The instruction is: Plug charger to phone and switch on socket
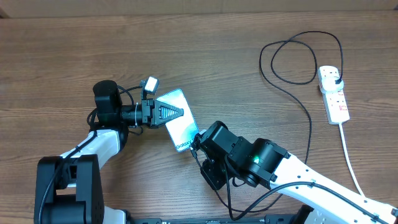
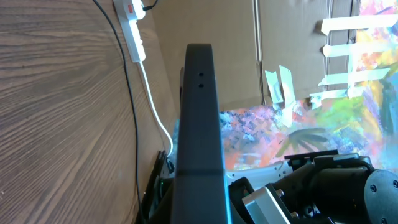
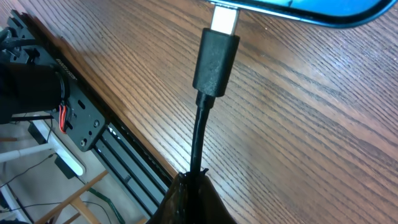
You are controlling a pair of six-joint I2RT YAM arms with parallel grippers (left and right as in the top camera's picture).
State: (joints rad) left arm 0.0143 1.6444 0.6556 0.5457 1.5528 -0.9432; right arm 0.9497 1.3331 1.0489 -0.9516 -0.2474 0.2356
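Note:
The phone [image 1: 182, 127], its screen light blue, is lifted off the table and tilted, with my left gripper [image 1: 170, 113] shut on its upper half. In the left wrist view the phone [image 2: 199, 118] shows edge-on as a dark bar. My right gripper [image 1: 198, 140] is shut on the charger cable [image 3: 198, 140] just behind its black connector [image 3: 216, 61]. The connector's metal tip [image 3: 224, 21] meets the phone's lower edge [image 3: 298, 9], and most of the metal shows. The charger's plug [image 1: 336, 79] sits in the white socket [image 1: 334, 93] at the right.
The black charger cable [image 1: 309, 124] loops across the right side of the wooden table and runs down toward my right arm. The socket's thick white cord [image 1: 348, 155] trails to the front right. The socket [image 2: 132, 22] also shows in the left wrist view.

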